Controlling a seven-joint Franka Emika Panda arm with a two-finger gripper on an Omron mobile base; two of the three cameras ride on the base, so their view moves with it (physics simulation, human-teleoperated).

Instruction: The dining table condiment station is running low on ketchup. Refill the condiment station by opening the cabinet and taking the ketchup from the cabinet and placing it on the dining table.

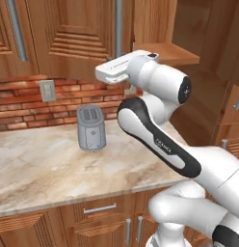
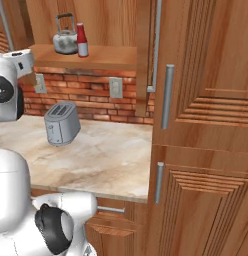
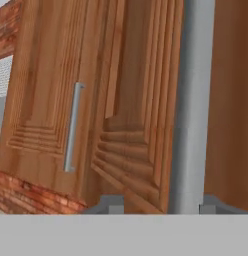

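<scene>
1. The arm [image 1: 160,140] reached up from the base toward the cabinet [image 1: 68,34], its white hand [image 1: 122,67] raised level with the bottom edge of the doors.
2. In the hand view, a silver bar handle [image 3: 192,105] stood huge and close, running top to bottom between the two grey fingertips [image 3: 110,205].
3. One fingertip sat to the left of the bar, the other to its right, so the jaws straddled the handle; whether they actually pinched it or just bracketed it, I couldn't tell.
4. The door carrying that handle was swung out from the cabinet, and a second handle [image 3: 72,127] showed on the neighbouring shut door.
5. Over in the right base view, the cabinet stood open and its shelf [image 2: 96,56] was bare to see.
6. The ketchup [image 2: 82,40] stood upright on that shelf, red with a pale label, just beside a grey kettle [image 2: 65,39] on its left.
7. Below, a toaster [image 1: 91,128] sat on the marble counter [image 1: 44,164] against the brick wall [image 1: 25,103].
8. An outlet [image 1: 47,90] was set in the bricks above the counter, left of the toaster.
</scene>
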